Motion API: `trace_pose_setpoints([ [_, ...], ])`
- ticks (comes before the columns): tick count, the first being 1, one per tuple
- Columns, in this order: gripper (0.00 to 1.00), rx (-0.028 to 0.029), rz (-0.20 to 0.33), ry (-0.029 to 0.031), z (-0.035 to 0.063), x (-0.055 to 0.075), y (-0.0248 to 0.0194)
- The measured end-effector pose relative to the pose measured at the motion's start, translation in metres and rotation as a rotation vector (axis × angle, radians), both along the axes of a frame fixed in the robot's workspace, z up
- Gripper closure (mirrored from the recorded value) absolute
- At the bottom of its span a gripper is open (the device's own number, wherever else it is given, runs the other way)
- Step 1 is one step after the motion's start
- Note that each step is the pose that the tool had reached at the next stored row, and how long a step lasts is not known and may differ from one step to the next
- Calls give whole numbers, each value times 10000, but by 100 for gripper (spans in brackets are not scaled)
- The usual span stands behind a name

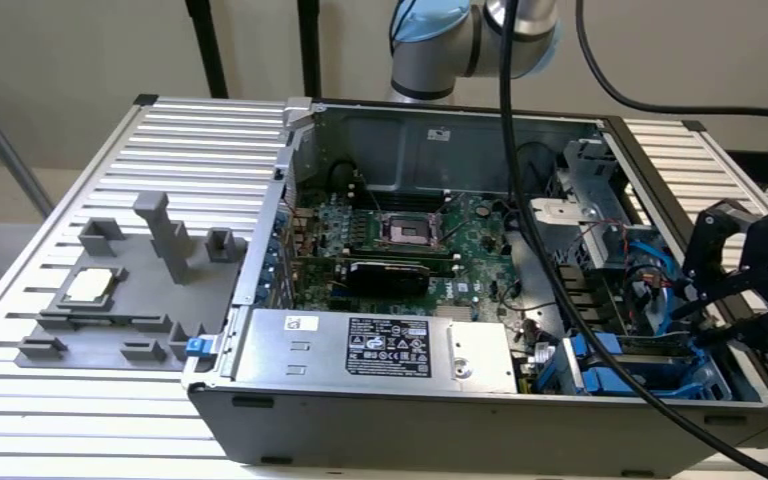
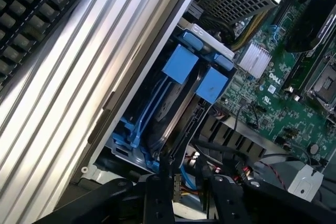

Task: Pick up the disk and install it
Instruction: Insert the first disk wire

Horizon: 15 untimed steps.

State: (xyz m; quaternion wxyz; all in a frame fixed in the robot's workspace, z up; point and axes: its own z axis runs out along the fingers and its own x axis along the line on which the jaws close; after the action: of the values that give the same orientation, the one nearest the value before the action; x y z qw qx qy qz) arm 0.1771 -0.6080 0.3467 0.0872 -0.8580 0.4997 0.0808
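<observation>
The disk point(image 2: 170, 106) stands on edge in the drive bay at the corner of the open computer case, framed by blue carrier rails with two blue tabs point(image 2: 180, 64) at its end. In the exterior view the blue-railed disk point(image 1: 644, 378) sits low in the case on the exterior view's right. My black gripper point(image 1: 711, 330) hangs just over that bay. In the wrist view my gripper point(image 2: 189, 184) is open, one finger point(image 2: 157, 195) on each side of a gap, a short way off the disk's end. Nothing is held.
The case point(image 1: 357, 430) lies open on a slatted metal table point(image 1: 77, 420). Inside are the green motherboard point(image 1: 471, 225) and a silver box with a black-and-white label point(image 1: 377, 350). A grey fixture holding a small square chip point(image 1: 91, 287) is on the exterior view's left. A black cable point(image 1: 531, 250) crosses the case.
</observation>
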Motion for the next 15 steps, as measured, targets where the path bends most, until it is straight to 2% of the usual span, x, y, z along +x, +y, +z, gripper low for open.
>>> trace_pose_setpoints([
  [1,67,3,21,-3,-2,1,10],
  [8,67,9,150,-13,-11,14,70],
  [9,69,9,161,-13,-11,18,75],
  [10,76,10,171,-13,-12,20,79],
  [11,76,11,181,-13,-12,23,82],
  [12,82,10,191,-13,-12,26,84],
  [15,83,10,205,-13,-12,27,90],
])
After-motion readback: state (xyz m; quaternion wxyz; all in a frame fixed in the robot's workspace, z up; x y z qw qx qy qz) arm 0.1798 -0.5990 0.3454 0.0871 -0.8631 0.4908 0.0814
